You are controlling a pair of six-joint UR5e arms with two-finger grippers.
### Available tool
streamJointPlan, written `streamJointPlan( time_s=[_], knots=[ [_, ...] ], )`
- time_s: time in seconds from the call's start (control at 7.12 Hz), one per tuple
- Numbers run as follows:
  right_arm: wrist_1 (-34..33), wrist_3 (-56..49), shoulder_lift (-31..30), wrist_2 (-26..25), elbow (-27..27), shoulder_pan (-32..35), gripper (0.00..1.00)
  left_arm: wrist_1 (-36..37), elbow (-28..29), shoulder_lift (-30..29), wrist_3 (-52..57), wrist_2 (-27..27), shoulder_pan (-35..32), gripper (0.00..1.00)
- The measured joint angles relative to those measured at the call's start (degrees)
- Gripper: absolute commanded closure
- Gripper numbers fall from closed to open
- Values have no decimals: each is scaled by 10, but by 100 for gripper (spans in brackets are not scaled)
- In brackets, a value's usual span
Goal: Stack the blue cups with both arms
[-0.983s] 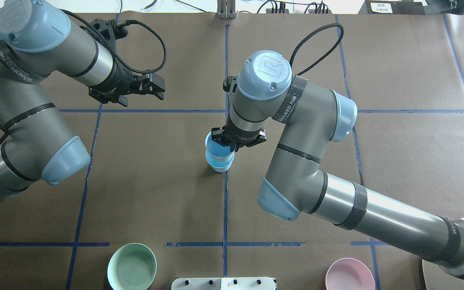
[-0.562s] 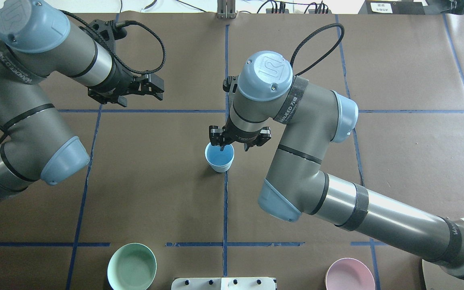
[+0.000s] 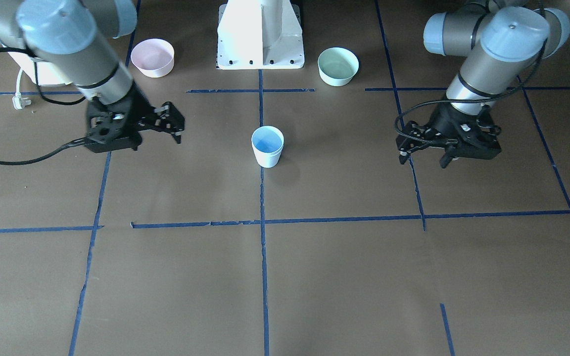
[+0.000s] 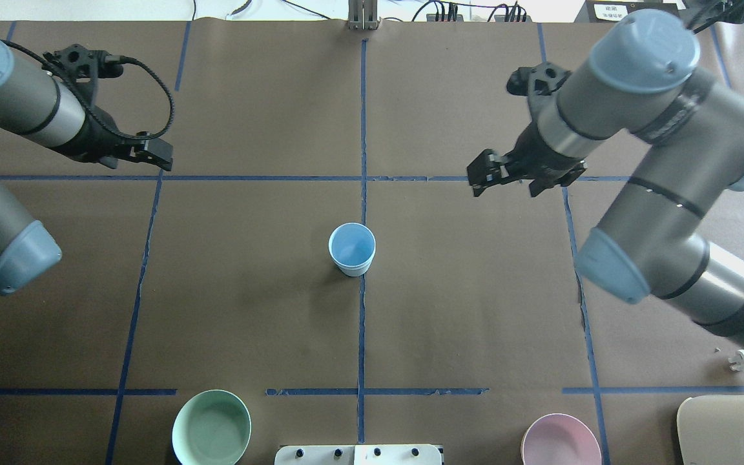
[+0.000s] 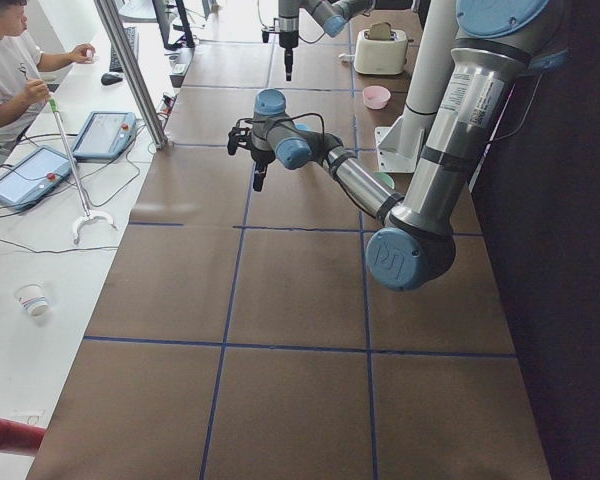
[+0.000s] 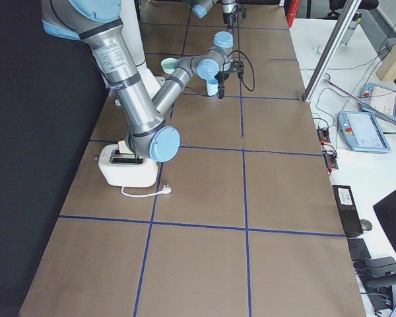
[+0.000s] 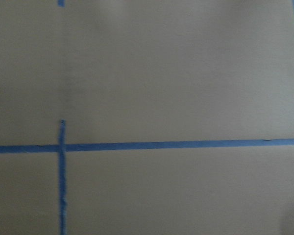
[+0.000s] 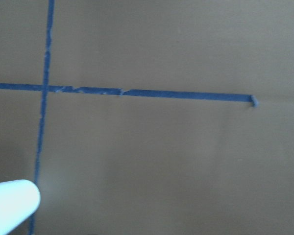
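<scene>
Right hand (image 4: 506,187), fingers apart, has pulled back; light-blue tapered plastic cups (image 4: 352,248) sit nested on brown tabletop (image 4: 249,290). Left hand (image 3: 423,159) apart too. Stack looks done.

Brown paper-covered table (image 4: 249,310), gridded with blue tape (image 4: 361,129). At centre, on the middle line: blue cups (image 4: 352,249), nested, upright. Robot-side edge – pale green bowl (image 4: 211,427), white pedestal base (image 3: 260,34), pink bowl (image 4: 560,440), well apart. Toaster (image 6: 127,165) beyond – plug (image 4: 743,361) lying loose.

No legible text; print too small on white label (image 4: 611,11).
</scene>
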Motion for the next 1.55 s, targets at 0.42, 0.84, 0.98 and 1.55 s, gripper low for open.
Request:
streamJointPlan(
  time_s=[0.42, 0.84, 0.98, 1.55],
  knots=[
    [-1, -267, -127, 51, -27, 166, 0, 5, 104, 72, 356, -131, -215, 0],
    [-2, -562, -177, 97, -158, 333, 0, 82, 197, 69, 589, -180, -341, 0],
    [-3, -606, -180, 102, -189, 365, 0, 137, 190, 58, 608, -182, -351, 0],
    [-5, -627, -186, 112, -207, 399, 0, 252, 169, 49, 603, -182, -349, 0]
  ],
)
